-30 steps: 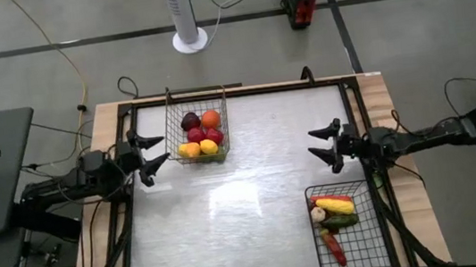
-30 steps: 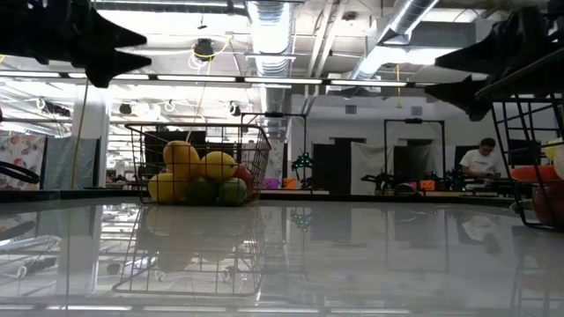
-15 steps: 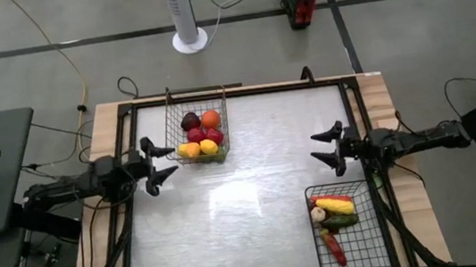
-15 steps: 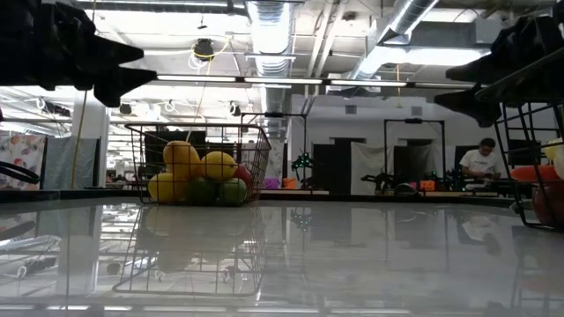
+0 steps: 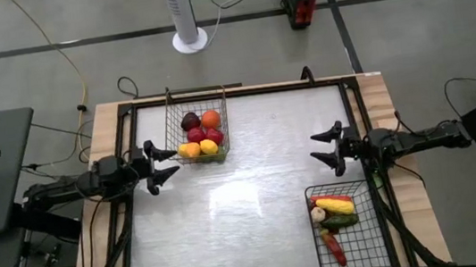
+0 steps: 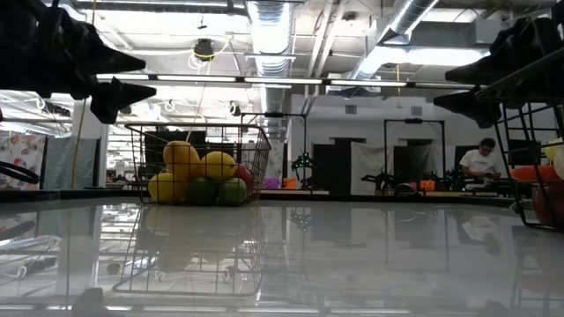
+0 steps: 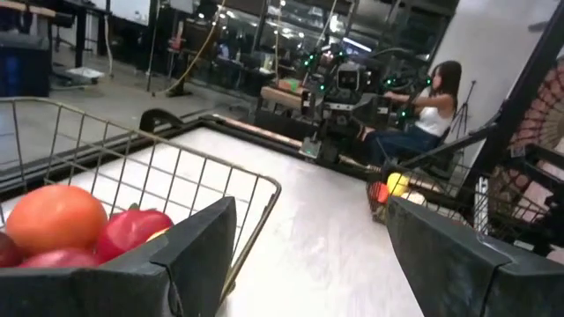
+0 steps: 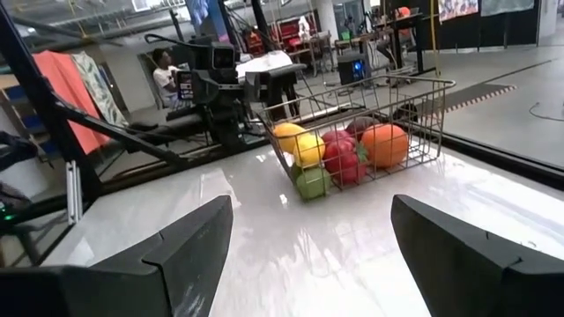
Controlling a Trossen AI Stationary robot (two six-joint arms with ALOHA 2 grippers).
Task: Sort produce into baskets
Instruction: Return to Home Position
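I see the left gripper [image 5: 174,160] spread at the 9 o'clock edge, just beside the lighter basket [image 5: 169,123] (round fruit [image 5: 201,134] inside). The right gripper [image 5: 313,148] is spread at 3 o'clock. The black basket [image 5: 369,244] with long vegetables [image 5: 333,205] sits at 5. The glossy table [image 5: 253,186] lies open between them.

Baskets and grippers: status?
Left gripper open, empty, beside the fruit basket. Right gripper open, empty, by the vegetable basket. Produce all in baskets; nothing in the way.
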